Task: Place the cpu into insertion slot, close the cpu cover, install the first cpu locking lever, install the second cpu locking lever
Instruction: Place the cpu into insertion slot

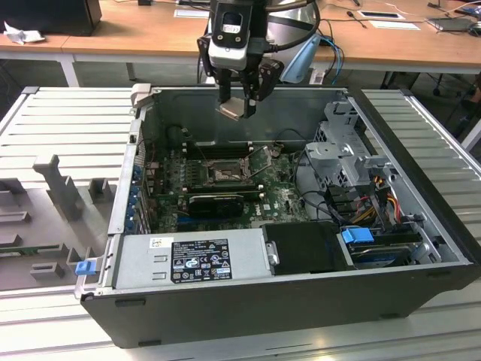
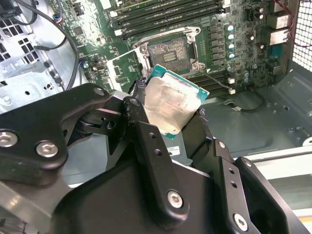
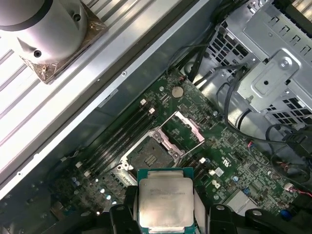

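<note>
The cpu point(image 1: 233, 110) is a pale silver square chip on a green backing, and my gripper point(image 1: 239, 107) is shut on it, high above the open computer case. In both wrist views the cpu point(image 2: 173, 105) point(image 3: 165, 202) sits between the black fingers point(image 2: 146, 141) point(image 3: 219, 217), tilted only in the second. Below it the insertion slot point(image 1: 224, 174) point(image 2: 169, 50) point(image 3: 150, 155) lies bare on the green motherboard. The cpu cover point(image 3: 188, 127) is swung open beside the slot. A thin wire locking lever point(image 2: 214, 80) stands raised near the slot.
The case walls point(image 1: 248, 301) ring the motherboard. A power supply point(image 1: 192, 259) fills the near side, and a metal drive cage point(image 1: 342, 154) with cables stands on the exterior view's right. Memory slots point(image 2: 165, 17) and a long black card point(image 1: 218, 201) flank the socket.
</note>
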